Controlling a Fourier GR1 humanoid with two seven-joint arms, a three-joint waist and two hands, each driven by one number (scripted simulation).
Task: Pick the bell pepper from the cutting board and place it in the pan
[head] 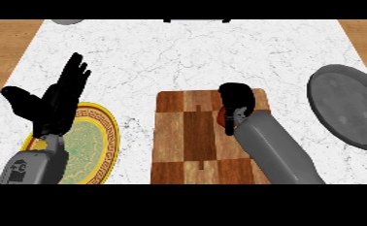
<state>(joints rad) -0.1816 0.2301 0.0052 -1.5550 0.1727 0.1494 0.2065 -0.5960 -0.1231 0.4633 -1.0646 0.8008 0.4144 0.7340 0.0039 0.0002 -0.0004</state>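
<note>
Starting on the left: the black left hand (56,104) is sitting open near the left edge, fingers straight and spread, pointing up, thumb sticking out sideways. It's hovering over a round plate (97,140) with a gold patterned rim and a pale green centre, and its grey forearm is covering the plate's left side. The part of the plate that's showing is just displaying its own pattern.

All of this is sitting on a white marble table (179,55).

Moving to the middle, a brown checkered wooden cutting board (186,137) is lying flat. The black right hand (237,100) is coming down on its upper right area, fingers curling round the red bell pepper (219,117). The hand is hiding most of the pepper, so only a sliver of red is peeking out at its left side. So the pepper is sitting on the board, wrapped in that hand.

Far right, a round dark grey metal pan (345,104) is lying well apart from the board, partly cut off by the edge, showing only its own mottled grey bottom.
</note>
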